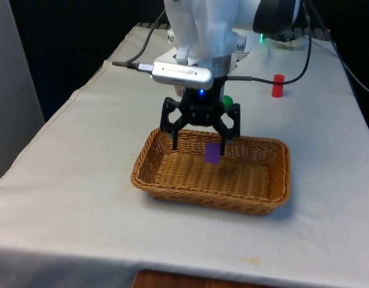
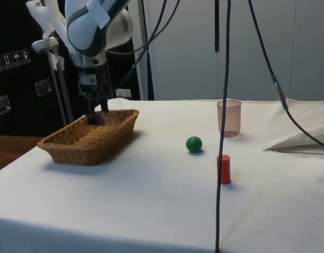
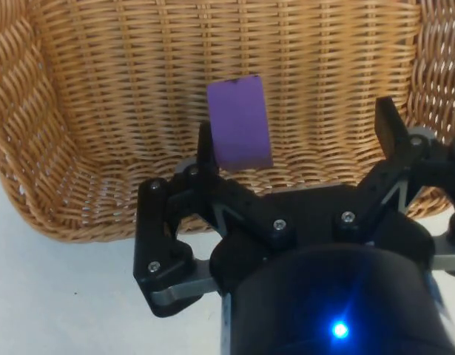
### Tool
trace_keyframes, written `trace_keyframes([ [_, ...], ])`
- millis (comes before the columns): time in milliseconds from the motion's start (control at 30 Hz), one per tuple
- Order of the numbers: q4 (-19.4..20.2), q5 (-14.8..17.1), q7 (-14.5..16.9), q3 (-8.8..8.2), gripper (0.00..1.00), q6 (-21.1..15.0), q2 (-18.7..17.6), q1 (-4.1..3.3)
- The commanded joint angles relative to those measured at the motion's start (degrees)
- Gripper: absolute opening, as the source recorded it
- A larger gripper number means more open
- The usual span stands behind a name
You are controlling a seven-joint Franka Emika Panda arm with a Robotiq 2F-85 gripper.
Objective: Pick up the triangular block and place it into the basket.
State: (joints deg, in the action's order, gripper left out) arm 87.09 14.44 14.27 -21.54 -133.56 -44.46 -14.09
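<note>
Pincer (image 1: 198,143) is hanging with its fingers spread wide, gripping nothing, at the frame's centre above the wicker basket (image 1: 172,191). Purple block (image 1: 212,152) is sitting beside one finger, over the basket floor.

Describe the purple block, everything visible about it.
The purple block is small and solid-coloured with smooth, flat faces and a matte finish; the face turned to the wrist camera looks rectangular. It is inside the wicker basket, towards the end nearer the robot, in the space between the open fingers of the gripper. One finger is right beside its edge, the other clearly apart; actual contact cannot be judged. Whether it rests on the basket's woven floor or is just above it is unclear.
</note>
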Motion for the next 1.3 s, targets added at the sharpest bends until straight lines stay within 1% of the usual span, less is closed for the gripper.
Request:
trace_keyframes([
  [0,-0.6,0.0,-0.3,0.06,1.00,0.3,-1.0,0.06],
  [167,-1.9,0.0,-1.0,-0.11,1.00,0.9,-1.8,0.00],
  [200,-1.9,0.0,-0.9,0.00,1.00,0.0,-2.3,0.00],
  [233,-1.9,0.0,-1.1,-0.17,1.00,0.9,-1.7,0.00],
  [367,-2.1,0.0,-1.7,-0.29,1.00,1.1,-1.2,-0.17],
  [467,-1.8,-0.2,-2.2,-0.52,1.00,1.5,-0.1,-0.29],
  [500,-2.2,0.0,-1.8,-0.17,1.00,1.1,-0.8,0.00],
  [533,-1.8,-0.2,-2.3,-0.57,1.00,1.7,0.2,-0.29],
  [700,-1.7,-0.5,-2.8,-0.80,1.00,3.2,2.1,-0.46],
  [767,-1.6,-0.6,-3.0,-0.86,1.00,3.6,2.8,-0.46],
  [800,-2.1,-0.3,-2.5,-0.46,1.00,3.4,2.2,-0.06],
  [833,-1.6,-0.7,-3.1,-0.92,1.00,3.8,3.0,-0.46],
  [1033,-1.9,-1.0,-3.7,-1.15,1.00,5.7,5.2,-0.52],
  [1067,-2.0,-0.6,-3.2,-0.74,1.00,5.2,4.8,-0.17],
  [1100,-2.0,-1.1,-3.8,-1.20,1.00,6.0,5.4,-0.46],
  [1267,-2.3,-1.5,-4.3,-1.20,1.00,7.5,7.2,-0.40],
])
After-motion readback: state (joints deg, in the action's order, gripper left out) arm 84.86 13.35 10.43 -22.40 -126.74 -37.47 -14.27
